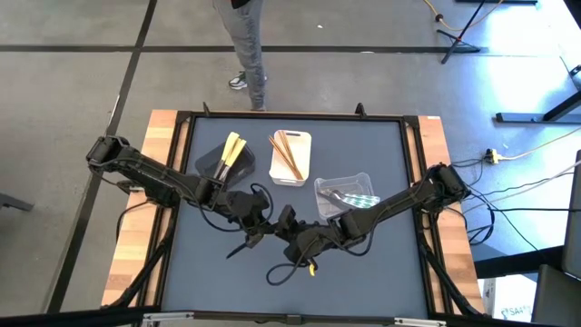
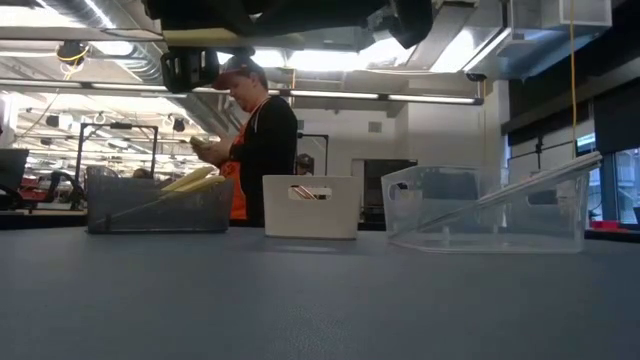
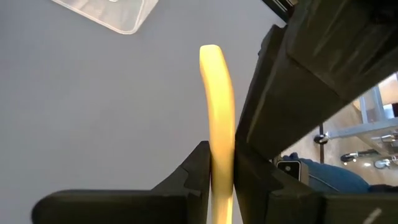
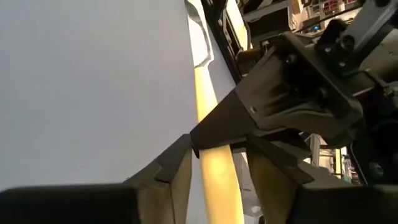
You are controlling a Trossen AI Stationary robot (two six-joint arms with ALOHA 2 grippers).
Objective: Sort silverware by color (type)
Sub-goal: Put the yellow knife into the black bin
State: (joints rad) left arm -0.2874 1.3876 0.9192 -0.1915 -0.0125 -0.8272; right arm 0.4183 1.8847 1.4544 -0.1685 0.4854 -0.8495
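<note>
Nearly finished: pale yellow utensils (image 1: 231,151) fill the black tray (image 1: 211,162), orange-brown ones (image 1: 288,154) the white tray (image 1: 291,176), teal-and-white-handled ones (image 1: 349,195) the clear tray (image 1: 362,181). At mid-counter (image 1: 381,263), the left end effector (image 3: 222,180) pinches the last pale yellow-handled metal utensil (image 3: 217,106); the right end effector (image 4: 214,168) is spread around it.

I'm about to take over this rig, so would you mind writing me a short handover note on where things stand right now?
Left gripper: shut on a pale yellow utensil, held over mid-table.
Right gripper: open around the same utensil, face to face with the left gripper; this looks like a handover between the arms.
Sorted so far: yellow pieces in the black tray, orange-brown pieces in the white tray, teal-and-white-handled pieces in the clear tray.
Left: the held yellow utensil goes to the black tray. I see no other loose silverware on the table, though the arms hide part of it.
</note>
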